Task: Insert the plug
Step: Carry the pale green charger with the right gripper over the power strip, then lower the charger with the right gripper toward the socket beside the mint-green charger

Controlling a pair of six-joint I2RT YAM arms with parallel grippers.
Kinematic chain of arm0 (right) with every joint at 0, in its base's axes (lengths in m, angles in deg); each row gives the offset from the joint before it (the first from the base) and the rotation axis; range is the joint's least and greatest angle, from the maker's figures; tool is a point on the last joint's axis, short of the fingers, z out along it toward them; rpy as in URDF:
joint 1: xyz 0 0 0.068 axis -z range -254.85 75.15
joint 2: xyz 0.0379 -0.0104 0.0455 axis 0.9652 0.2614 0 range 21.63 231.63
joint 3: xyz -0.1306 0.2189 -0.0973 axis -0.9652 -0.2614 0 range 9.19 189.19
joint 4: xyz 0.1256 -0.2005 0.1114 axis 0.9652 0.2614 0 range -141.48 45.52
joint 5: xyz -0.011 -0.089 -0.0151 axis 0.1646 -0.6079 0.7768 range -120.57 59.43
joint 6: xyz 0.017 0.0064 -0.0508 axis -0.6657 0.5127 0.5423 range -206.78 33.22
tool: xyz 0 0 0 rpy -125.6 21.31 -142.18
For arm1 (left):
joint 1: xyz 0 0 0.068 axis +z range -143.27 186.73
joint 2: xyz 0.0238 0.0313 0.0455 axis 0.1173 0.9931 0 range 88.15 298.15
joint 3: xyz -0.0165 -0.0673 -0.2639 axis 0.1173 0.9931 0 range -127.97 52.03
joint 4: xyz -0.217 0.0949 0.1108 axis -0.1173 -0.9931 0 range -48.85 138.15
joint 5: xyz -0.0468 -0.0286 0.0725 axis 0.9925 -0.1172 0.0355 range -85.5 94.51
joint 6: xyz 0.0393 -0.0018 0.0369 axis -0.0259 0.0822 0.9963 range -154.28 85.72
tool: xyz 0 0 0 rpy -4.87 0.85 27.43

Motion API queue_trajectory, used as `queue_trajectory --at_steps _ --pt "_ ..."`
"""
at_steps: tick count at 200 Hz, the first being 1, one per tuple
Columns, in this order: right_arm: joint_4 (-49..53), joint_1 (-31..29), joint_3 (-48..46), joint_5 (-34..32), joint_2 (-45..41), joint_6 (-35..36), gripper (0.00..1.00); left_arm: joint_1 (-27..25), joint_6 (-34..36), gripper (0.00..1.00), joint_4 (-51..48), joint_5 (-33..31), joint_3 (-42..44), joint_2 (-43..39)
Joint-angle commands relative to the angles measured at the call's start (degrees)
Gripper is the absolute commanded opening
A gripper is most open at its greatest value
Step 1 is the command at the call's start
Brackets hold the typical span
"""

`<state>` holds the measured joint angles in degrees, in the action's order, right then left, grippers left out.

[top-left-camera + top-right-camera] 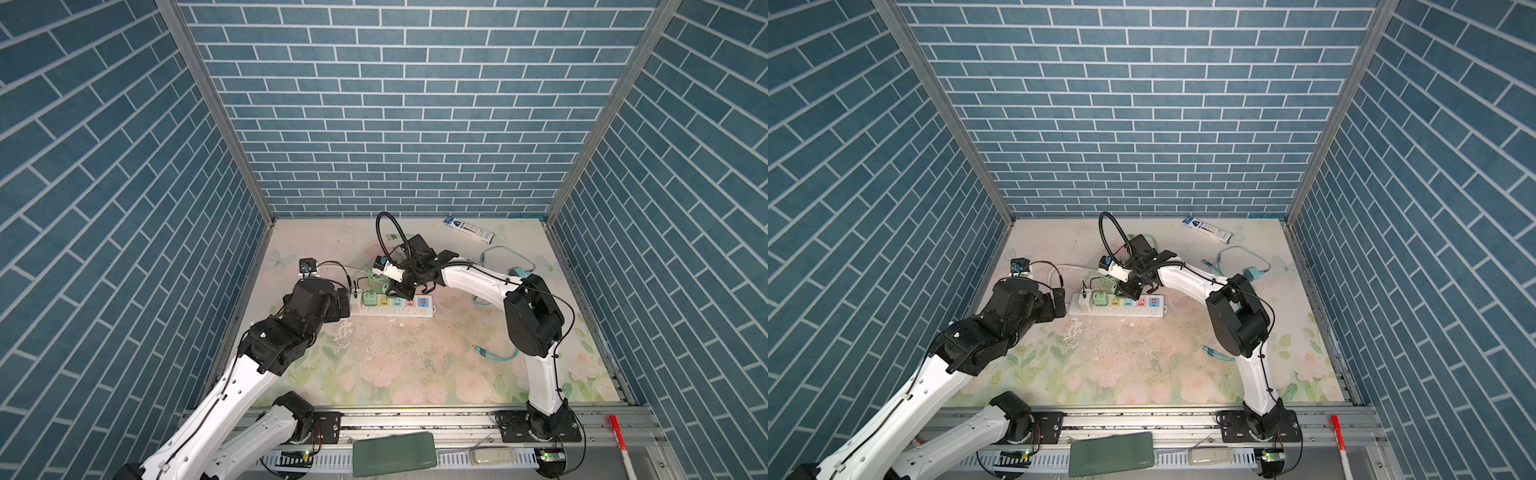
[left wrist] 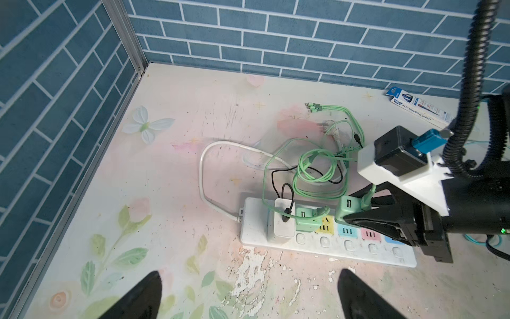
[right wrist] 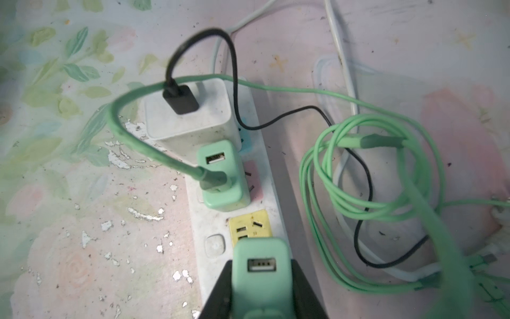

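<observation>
The table (image 1: 374, 374) has a pale floral top, scuffed, with flaked white patches (image 1: 344, 332) left of middle. A white power strip (image 1: 390, 313) lies flat across it, just left of centre, and its white cord (image 2: 204, 171) loops off the left end. Just beyond the strip rests a tangle of green cables (image 2: 317, 171). A blue-and-white carton (image 1: 468, 229) lies at the far edge, to the right. A teal adapter (image 1: 519, 272) sits on the right side, and a teal cable (image 1: 488, 354) lies nearer
</observation>
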<state>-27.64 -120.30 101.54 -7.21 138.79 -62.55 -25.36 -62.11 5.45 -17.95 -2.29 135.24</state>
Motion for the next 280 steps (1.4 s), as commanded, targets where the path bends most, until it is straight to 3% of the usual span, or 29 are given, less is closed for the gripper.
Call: queue_trajectory --at_steps 1,91,280 --pt "-3.9 -0.7 -2.9 0.9 -3.6 -0.3 0.00 0.5 0.0 1.00 0.5 0.6 1.3 -1.1" --pt "-21.0 -2.8 -16.1 3.3 -8.3 2.6 0.00 0.5 0.3 1.00 0.9 0.7 2.4 -2.3" --pt "-29.5 -2.7 -17.8 6.1 -5.1 1.5 0.00 0.4 0.6 1.00 2.3 1.6 2.6 -1.1"
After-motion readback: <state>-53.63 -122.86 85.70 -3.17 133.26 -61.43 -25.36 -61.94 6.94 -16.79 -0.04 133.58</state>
